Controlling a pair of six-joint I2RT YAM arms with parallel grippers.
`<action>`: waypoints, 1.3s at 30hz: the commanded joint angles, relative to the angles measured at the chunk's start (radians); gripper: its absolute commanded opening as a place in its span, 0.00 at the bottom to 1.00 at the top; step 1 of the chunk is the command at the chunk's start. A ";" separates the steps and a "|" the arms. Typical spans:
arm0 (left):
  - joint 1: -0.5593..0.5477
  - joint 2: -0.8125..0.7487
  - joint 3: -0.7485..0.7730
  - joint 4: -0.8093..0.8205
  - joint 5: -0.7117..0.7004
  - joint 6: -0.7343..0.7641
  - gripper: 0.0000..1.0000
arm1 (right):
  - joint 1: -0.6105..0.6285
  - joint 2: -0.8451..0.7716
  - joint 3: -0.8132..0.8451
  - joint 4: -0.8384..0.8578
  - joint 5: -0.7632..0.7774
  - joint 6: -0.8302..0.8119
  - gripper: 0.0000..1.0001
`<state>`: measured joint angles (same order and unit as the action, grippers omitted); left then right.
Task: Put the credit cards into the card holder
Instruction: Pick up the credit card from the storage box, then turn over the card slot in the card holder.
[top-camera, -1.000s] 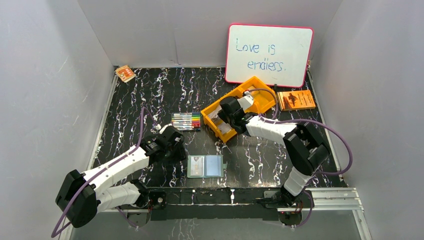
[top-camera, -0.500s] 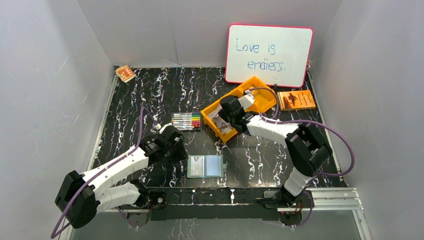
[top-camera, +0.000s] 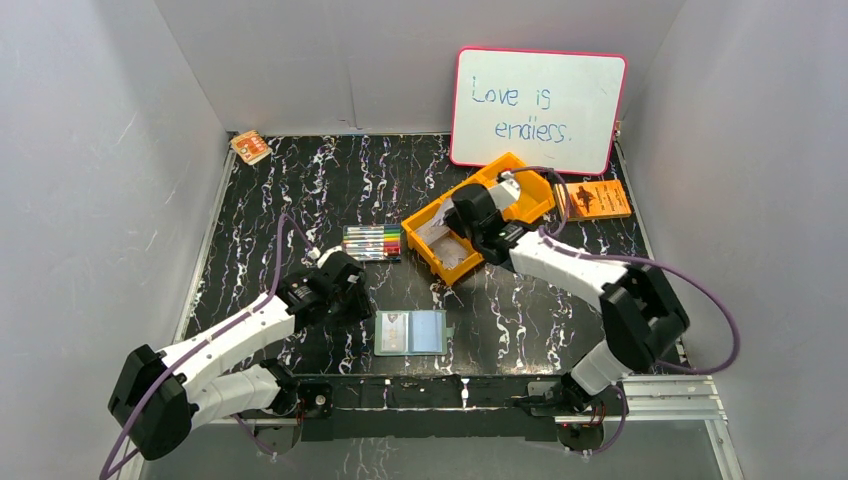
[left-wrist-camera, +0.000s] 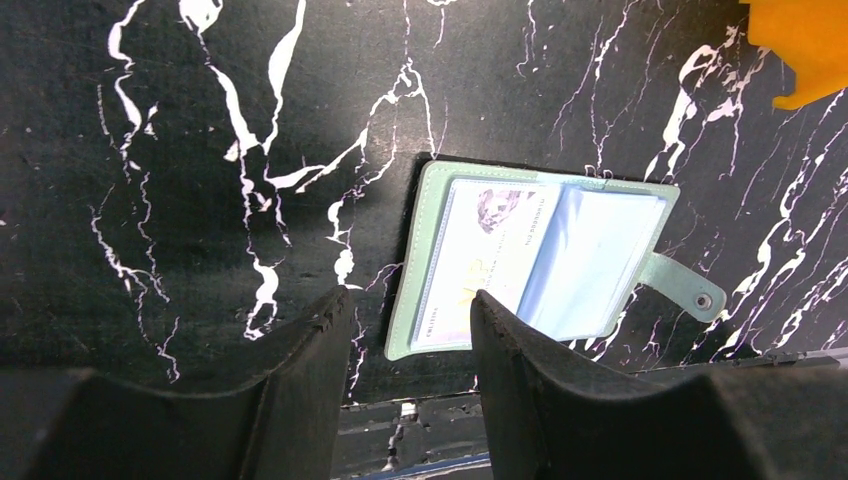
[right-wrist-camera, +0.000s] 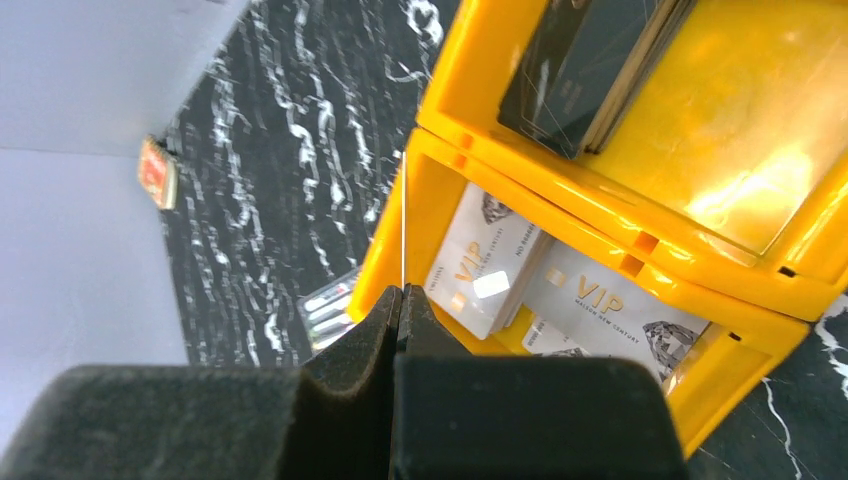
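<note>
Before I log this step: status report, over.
Left hand open by the open card holder. Right hand shut on a card over the orange bin. Nothing in the way.

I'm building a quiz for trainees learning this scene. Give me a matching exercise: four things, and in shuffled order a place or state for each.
1 card holder
2 left gripper
3 orange bin
4 whiteboard

A standing at the back
B open, holding nothing
C lying flat, opened
D holds VIP-printed credit cards

Pairs: 1-C, 2-B, 3-D, 4-A
</note>
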<state>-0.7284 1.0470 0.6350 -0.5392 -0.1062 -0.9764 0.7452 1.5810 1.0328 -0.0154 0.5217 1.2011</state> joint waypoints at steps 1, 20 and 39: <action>0.000 -0.039 0.057 -0.055 -0.045 0.012 0.45 | -0.024 -0.173 -0.005 -0.058 0.006 -0.083 0.00; 0.001 -0.110 0.296 -0.081 -0.163 -0.008 0.46 | -0.221 -0.725 -0.078 -0.283 -0.899 0.338 0.00; 0.001 -0.176 0.228 -0.098 -0.129 0.007 0.48 | -0.220 -0.650 0.082 -0.509 -0.839 -0.315 0.00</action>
<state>-0.7284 0.9058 0.9024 -0.6113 -0.2325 -0.9997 0.5274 0.8932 1.0199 -0.3981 -0.3759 1.2964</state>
